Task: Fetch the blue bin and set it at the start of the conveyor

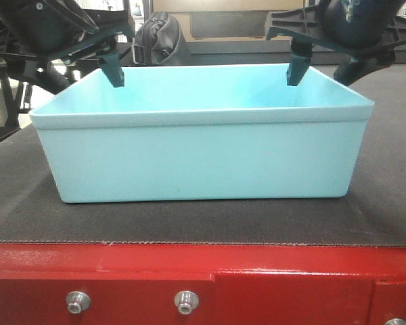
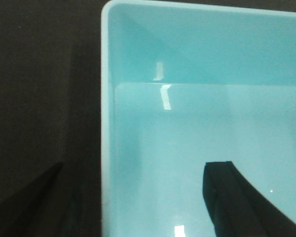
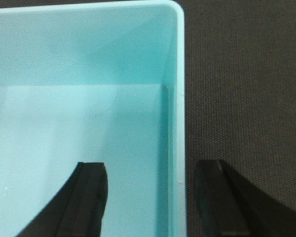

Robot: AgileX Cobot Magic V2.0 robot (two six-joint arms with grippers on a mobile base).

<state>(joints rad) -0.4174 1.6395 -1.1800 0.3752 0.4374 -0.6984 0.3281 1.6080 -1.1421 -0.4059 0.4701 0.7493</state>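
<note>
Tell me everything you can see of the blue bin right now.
The pale aqua-blue smooth plastic bin is rectangular, with a thin rim lip, tapered plain walls and nothing inside. It sits upright and level on the black textured belt, near its red metal edge. Each hand straddles a side wall, jaws apart, one finger inside and one outside.

Pale aqua bin [image 1: 203,159], black belt [image 1: 27,203], red frame [image 1: 291,277].

Dark bag [image 1: 161,37] behind; tan panel [image 1: 216,5] above it; bright floor patch [image 1: 37,95] far left.
</note>
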